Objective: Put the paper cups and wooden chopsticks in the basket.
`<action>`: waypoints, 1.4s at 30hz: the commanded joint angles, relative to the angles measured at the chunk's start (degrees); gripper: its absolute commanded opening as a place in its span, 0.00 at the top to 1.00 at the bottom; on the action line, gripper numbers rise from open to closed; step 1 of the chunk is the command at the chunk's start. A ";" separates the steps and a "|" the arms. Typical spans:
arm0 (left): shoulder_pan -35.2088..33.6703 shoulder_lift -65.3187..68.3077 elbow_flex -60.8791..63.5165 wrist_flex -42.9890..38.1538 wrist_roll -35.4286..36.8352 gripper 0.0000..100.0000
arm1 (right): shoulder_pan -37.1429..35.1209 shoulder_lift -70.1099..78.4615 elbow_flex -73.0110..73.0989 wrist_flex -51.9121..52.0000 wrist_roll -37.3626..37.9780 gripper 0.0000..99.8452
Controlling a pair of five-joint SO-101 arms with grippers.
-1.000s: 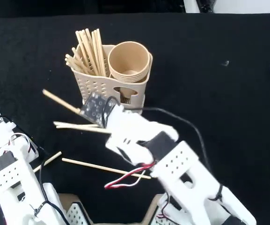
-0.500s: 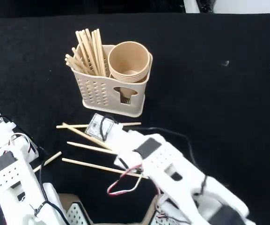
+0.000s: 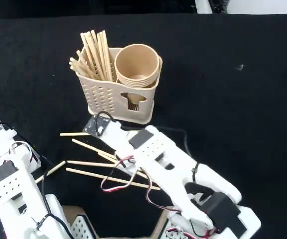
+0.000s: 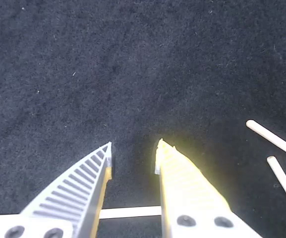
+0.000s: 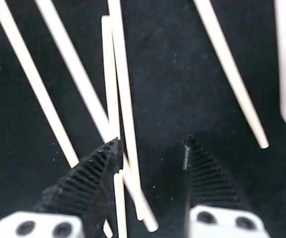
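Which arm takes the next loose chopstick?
Right. The right tool, open, hangs over the loose chopsticks near the basket; the left tool, also open, points at bare table.

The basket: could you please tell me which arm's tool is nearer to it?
Right. The right tool hangs open over the loose chopsticks just in front of the basket; the left tool is well away, over black cloth at the front-left.

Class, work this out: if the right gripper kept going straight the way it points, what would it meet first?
Most likely the loose chopsticks on the black table: the open right gripper points down at them. Depth is unclear; bare table could come first.
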 commanded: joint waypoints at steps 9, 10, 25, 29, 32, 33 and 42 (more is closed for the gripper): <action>-0.40 0.00 -2.95 -0.97 0.62 0.85 | -0.09 3.38 -1.63 -9.05 -2.46 0.80; -0.40 0.00 -2.95 -0.97 0.62 0.85 | -0.18 4.88 -1.89 -9.05 -2.29 0.80; -0.31 0.00 -2.95 -0.97 0.62 0.85 | -1.14 3.74 -9.01 0.53 -2.11 0.80; -0.22 0.00 -2.95 -0.97 0.62 0.85 | -4.31 2.51 -7.34 -0.09 -2.11 0.80; -0.31 0.00 -2.95 -0.97 0.62 0.85 | -6.07 4.18 -5.14 -3.78 -2.29 0.80; -0.31 0.00 -2.95 -0.97 0.62 0.85 | -6.24 5.14 -4.62 -4.92 -2.29 0.80; -0.40 0.00 -2.95 -0.97 0.62 0.85 | -6.07 17.98 -10.77 -4.84 -2.20 0.80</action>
